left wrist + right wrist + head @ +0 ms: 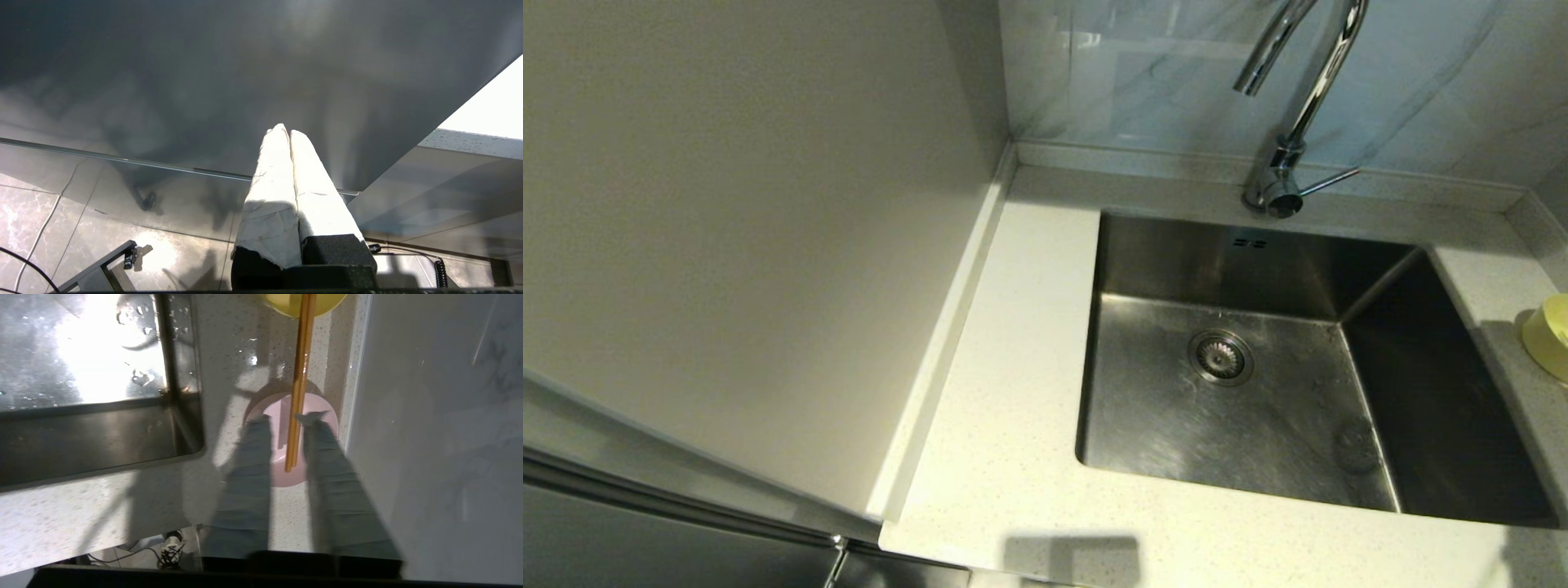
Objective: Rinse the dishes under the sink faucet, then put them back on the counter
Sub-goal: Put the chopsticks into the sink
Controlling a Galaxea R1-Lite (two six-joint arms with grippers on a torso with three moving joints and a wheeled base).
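The right gripper (288, 416) hangs over the pink bowl (286, 473) on the counter (122, 506) beside the sink (98, 428), fingers spread astride the chopsticks (300, 375), apparently to grasp them. These bridge both bowls, the far end on the yellow bowl (282, 304). The left gripper (289, 132), fingers pressed together and empty, sits parked low off the counter.

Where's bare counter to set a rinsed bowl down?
Bare: the counter strip between the sink and the side wall. Crowded: the narrow strip on the sink's other side, holding the yellow bowl, pink bowl and chopsticks.

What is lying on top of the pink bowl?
The chopsticks lie across the pink bowl, their far end reaching the yellow bowl. The open right gripper hovers above, its fingers hiding parts of the bowl's inside.
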